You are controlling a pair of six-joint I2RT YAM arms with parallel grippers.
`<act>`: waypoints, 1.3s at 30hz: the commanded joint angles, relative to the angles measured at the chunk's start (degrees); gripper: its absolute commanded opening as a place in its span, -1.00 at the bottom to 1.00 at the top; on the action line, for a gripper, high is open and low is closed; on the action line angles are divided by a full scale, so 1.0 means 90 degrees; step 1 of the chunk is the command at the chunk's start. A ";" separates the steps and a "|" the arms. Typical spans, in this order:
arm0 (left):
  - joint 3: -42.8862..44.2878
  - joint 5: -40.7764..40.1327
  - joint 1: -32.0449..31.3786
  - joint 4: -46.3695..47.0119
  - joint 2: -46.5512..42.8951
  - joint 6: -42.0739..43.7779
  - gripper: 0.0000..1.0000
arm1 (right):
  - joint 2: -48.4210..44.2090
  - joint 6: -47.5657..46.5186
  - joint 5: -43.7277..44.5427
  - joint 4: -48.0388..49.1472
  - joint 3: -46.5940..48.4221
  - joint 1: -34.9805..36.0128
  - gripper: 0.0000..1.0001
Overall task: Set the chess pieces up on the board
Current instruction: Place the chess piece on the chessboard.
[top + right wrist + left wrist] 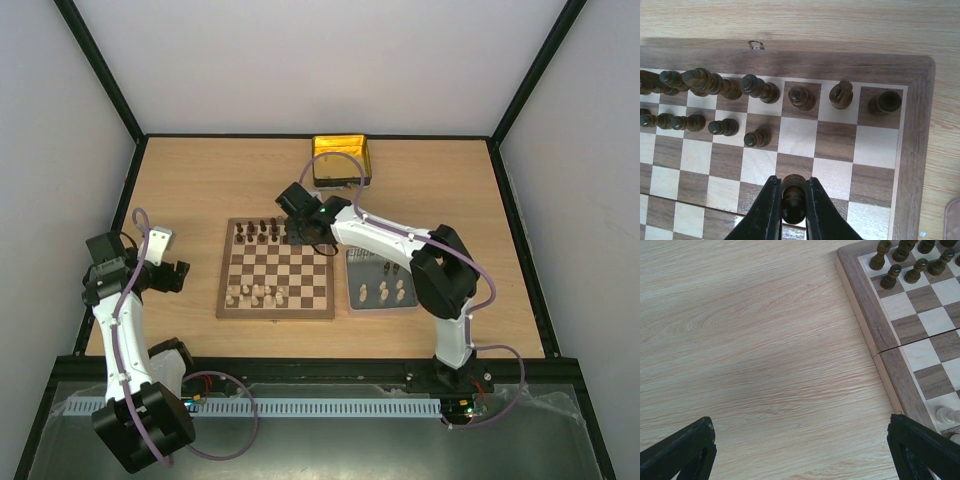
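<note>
– Chess pieces (262, 231): where do they stand?
– Dark ones line the board's (283, 268) twelve o'clock edge, pale ones (256, 295) its six o'clock edge. Over the board, the right jaws grip one dark piece (793, 200). The left jaws gape above the worktop (750, 350), with the board at their two o'clock.

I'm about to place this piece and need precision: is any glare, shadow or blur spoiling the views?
Top external: even light, chess pieces tiny, only the gold tin glints. Right wrist: the board sharp, the dark piece in the right gripper low-contrast against its black fingers. Left wrist: soft shadow bands across the table, no glare.
</note>
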 commanded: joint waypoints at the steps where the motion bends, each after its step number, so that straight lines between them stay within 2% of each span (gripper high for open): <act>1: -0.0079 0.0130 0.0047 -0.0117 -0.0018 0.0078 0.87 | 0.0304 -0.0150 0.0111 -0.0265 0.0371 -0.0001 -0.84; 14: -0.0077 0.0098 0.0047 -0.0086 -0.0029 0.0040 0.87 | 0.0962 -0.0263 0.0090 -0.0324 0.0836 -0.0002 -0.83; 39: -0.0079 0.0111 0.0047 -0.0100 -0.0015 0.0059 0.88 | 0.1345 -0.0307 0.0244 -0.0254 0.0960 -0.0089 -0.82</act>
